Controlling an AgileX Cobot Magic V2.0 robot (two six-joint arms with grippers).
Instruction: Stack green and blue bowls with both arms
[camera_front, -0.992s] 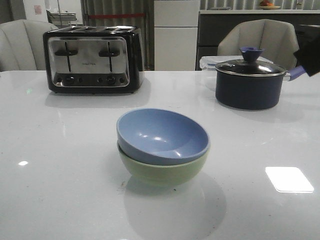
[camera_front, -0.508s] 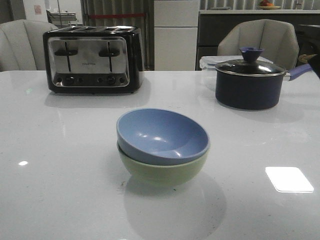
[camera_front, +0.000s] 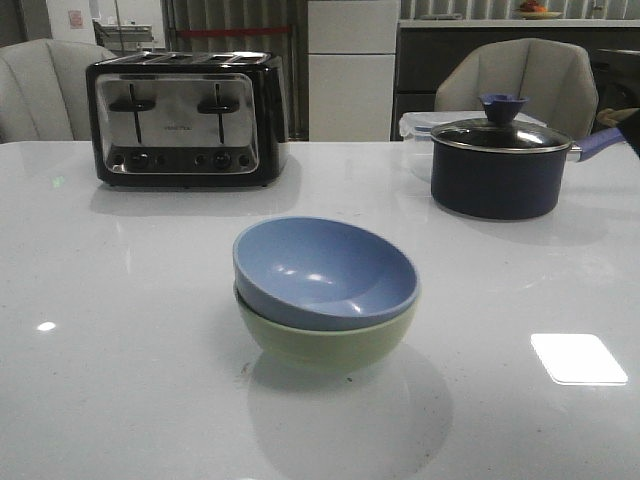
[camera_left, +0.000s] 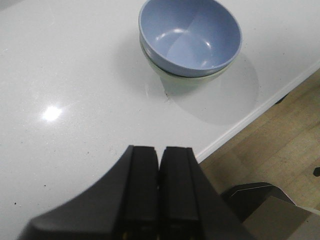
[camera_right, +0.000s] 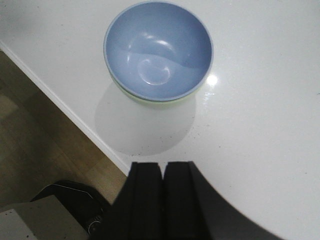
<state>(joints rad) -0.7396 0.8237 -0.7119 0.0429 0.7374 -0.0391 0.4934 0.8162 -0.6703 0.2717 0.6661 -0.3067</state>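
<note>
Nearest the robot, both arms were drawn back over the counter's (camera_front: 120, 380) near edge, well apart from the bowls: the left hand (camera_left: 159, 167) had its fingers pressed together on nothing, and the right hand (camera_right: 163, 177) was pressed together and empty as well. That retreat fits a job judged to be finished, since neither hand had anything left to carry. Further in, near the middle of the counter, the blue bowl (camera_front: 325, 272) sat nested inside the green bowl (camera_front: 325, 340), its rim tipped slightly rather than level, so only a band of green showed beneath it; the stack stood free, touching nothing else. A slightly tilted seat like this looked stable enough to leave alone. Beyond, at the back left, stood a black and chrome toaster (camera_front: 185, 118) with small lettering on its front that was too small to read. At the back right was a dark lidded saucepan (camera_front: 497, 165) with a blue knob and handle, and behind it a clear container (camera_front: 415, 125). No other writing could be made out.
</note>
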